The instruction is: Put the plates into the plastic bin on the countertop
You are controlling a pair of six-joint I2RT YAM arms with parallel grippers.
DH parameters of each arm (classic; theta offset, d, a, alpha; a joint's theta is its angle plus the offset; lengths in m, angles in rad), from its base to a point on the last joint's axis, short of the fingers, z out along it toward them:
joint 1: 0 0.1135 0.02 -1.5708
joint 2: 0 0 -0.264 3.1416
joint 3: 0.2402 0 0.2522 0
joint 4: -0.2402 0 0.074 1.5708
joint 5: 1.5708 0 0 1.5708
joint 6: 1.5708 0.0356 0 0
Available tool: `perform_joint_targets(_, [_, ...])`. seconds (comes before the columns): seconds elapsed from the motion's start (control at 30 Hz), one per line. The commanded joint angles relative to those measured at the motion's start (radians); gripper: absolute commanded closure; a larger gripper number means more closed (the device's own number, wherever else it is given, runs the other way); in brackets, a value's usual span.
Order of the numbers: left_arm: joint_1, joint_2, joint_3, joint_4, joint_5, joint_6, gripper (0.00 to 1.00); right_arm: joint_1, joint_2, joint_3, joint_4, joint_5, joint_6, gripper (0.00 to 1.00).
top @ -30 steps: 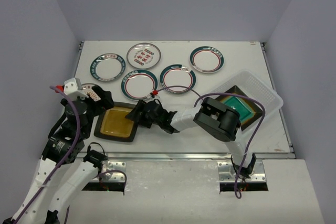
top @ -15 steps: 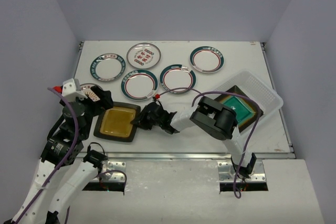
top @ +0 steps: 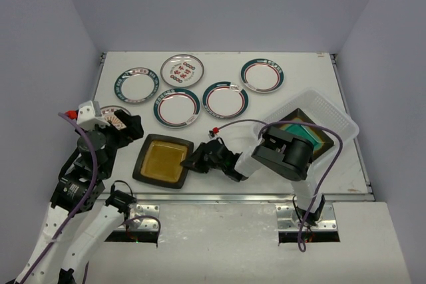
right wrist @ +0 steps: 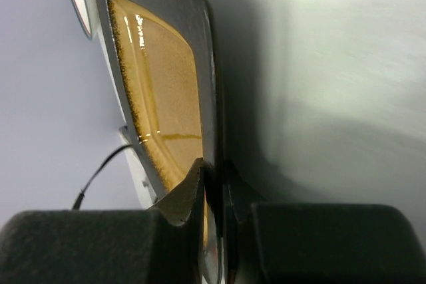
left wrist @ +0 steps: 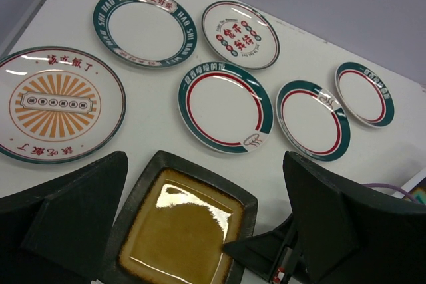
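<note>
The square amber plate (top: 162,161) lies near the countertop's (top: 306,64) front edge. My right gripper (top: 191,162) is shut on the middle of its right rim. In the right wrist view both fingers pinch the dark rim (right wrist: 216,177), with the amber plate (right wrist: 166,91) stretching away. The teal square plate (top: 303,136) rests tilted inside the plastic bin (top: 333,114) at the right. Several round plates (top: 225,100) lie across the back. My left gripper (top: 133,130) hovers open just left of the amber plate (left wrist: 176,231), holding nothing.
A round plate with an orange sunburst (left wrist: 56,101) lies partly under my left arm. Teal-rimmed round plates (left wrist: 225,106) sit in two rows behind the amber one. A purple cable (top: 233,124) loops over the countertop from my right arm. Grey walls close in the sides.
My right gripper shut on the amber plate's right rim, then pulled it to the right and toward the front edge. My left gripper stayed open and barely moved.
</note>
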Motion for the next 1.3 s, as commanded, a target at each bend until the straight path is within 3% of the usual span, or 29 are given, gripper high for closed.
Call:
perform_joint_targets(0.0, [-0.008,-0.017,-0.008,0.047,-0.006,0.010,0.00,-0.032,-0.110,-0.073,0.000,-0.049,-0.081,1.00])
perform_joint_targets(0.47, [-0.008,-0.036,-0.009,0.042,-0.023,0.004,0.00,-0.105,-0.345,-0.073,0.081,-0.281,-0.100,1.00])
perform_joint_targets(0.8, [-0.007,-0.045,-0.007,0.033,-0.049,-0.007,0.00,-0.193,-0.616,-0.016,-0.208,-0.277,-0.194,1.00])
perform_joint_targets(1.03, [-0.008,-0.043,-0.004,0.034,-0.047,-0.008,0.00,-0.435,-0.906,0.000,-0.543,-0.251,-0.250,1.00])
perform_joint_targets(1.13, [-0.008,-0.034,-0.002,0.031,-0.048,-0.009,0.00,-0.603,-1.065,-0.001,-0.742,-0.254,-0.276,1.00])
perform_joint_targets(1.27, [-0.008,-0.034,-0.006,0.033,-0.042,-0.009,0.00,-0.915,-1.173,-0.028,-0.876,-0.398,-0.267,1.00])
